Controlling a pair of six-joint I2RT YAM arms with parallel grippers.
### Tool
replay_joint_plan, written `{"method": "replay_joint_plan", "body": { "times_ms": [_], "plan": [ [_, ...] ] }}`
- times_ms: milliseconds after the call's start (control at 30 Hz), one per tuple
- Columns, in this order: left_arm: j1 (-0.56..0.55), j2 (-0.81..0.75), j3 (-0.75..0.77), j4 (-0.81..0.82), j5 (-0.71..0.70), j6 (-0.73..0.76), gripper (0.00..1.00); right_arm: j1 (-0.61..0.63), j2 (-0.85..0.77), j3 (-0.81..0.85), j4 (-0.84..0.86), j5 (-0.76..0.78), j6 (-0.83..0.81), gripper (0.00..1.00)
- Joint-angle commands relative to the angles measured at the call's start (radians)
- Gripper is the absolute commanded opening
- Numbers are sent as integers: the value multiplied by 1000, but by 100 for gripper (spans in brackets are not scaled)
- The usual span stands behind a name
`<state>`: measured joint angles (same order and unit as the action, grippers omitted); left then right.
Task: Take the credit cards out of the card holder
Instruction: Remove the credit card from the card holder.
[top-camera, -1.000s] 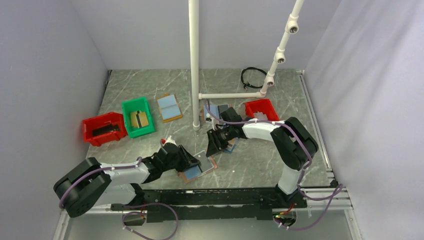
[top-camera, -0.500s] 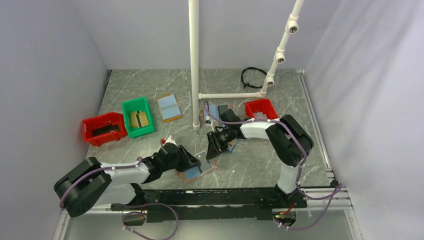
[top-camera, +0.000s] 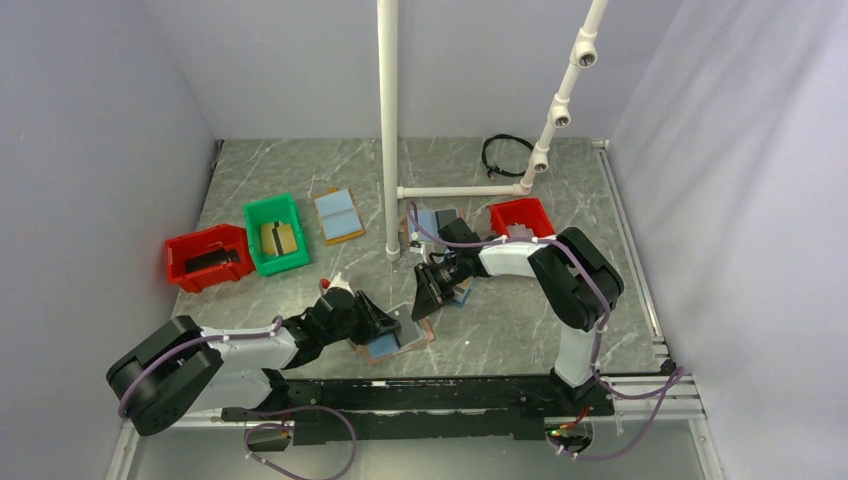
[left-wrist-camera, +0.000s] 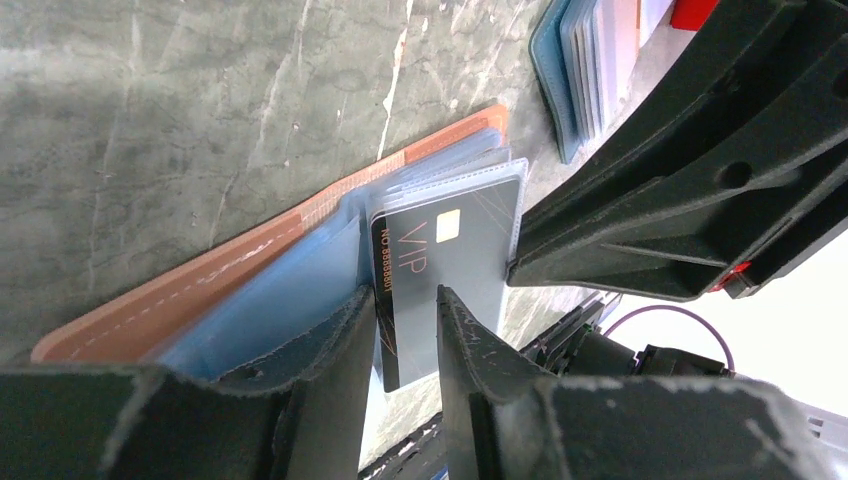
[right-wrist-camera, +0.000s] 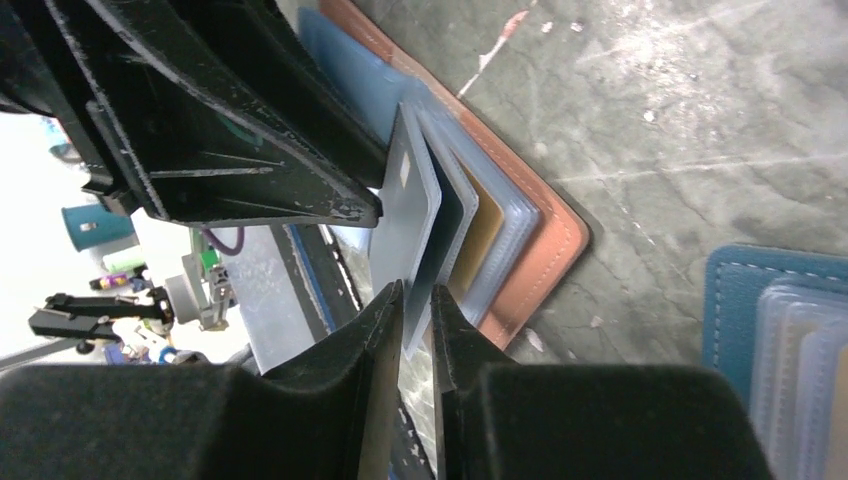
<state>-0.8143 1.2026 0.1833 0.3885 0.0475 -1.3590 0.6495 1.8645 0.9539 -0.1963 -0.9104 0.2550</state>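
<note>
Right pincer (right-wrist-camera: 416, 292) is seen nearly pressed together. It is pinching the free edge of a clear sleeve leaf that carries the dark grey credit card (left-wrist-camera: 450, 270). That leaf is raised off the others, fanned up from the card holder (left-wrist-camera: 230, 275).

The card holder is laid open on the tabletop (top-camera: 520, 320), low centre of the top view, tan rim down and blue inside up. A gold card (right-wrist-camera: 482, 240) is seen in a lower leaf.

Left pincer (left-wrist-camera: 405, 295) is slightly spread, with a narrow gap between the tips. One tip is placed over the blue half and the other over the card's near edge. Whether anything is gripped there cannot be told.

Left arm (top-camera: 250, 345) is stretched low from the lower left of the top view. Its forearm runs right and slightly up, with the wrist at the holder's left side.

Right arm (top-camera: 570, 280) rises from the lower right and is folded at the elbow, right of centre. Its forearm is run leftward and the wrist is tipped down at the holder's upper right corner. The two pincers are set facing each other across the holder, close together.

A blue-rimmed holder (right-wrist-camera: 770, 320) with pale leaves is lying just beside it, at the lower right of the right wrist view.
</note>
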Motion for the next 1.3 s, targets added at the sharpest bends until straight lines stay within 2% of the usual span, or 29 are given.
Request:
{"method": "replay_joint_plan", "body": {
  "times_ms": [0, 467, 600, 800, 1133, 1267],
  "plan": [
    [-5, -24, -9, -17, -21, -1, 34, 7, -27, 3, 80, -135, 44, 22],
    [-5, -6, -7, 13, -8, 6, 34, 18, 30, 27, 17, -93, 10, 25],
    [-6, -13, -8, 5, -10, 6, 34, 14, 13, 35, 7, -88, -1, 22],
    [-5, -33, -11, -26, -21, 4, 34, -24, -24, 44, -17, -51, -31, 27],
    [-5, -37, -4, -32, -17, 9, 34, -23, -15, 39, -7, -69, -21, 28],
    [-4, -32, -2, -28, -12, 11, 34, -23, -19, 47, -30, -17, -41, 28]
  ]
}}
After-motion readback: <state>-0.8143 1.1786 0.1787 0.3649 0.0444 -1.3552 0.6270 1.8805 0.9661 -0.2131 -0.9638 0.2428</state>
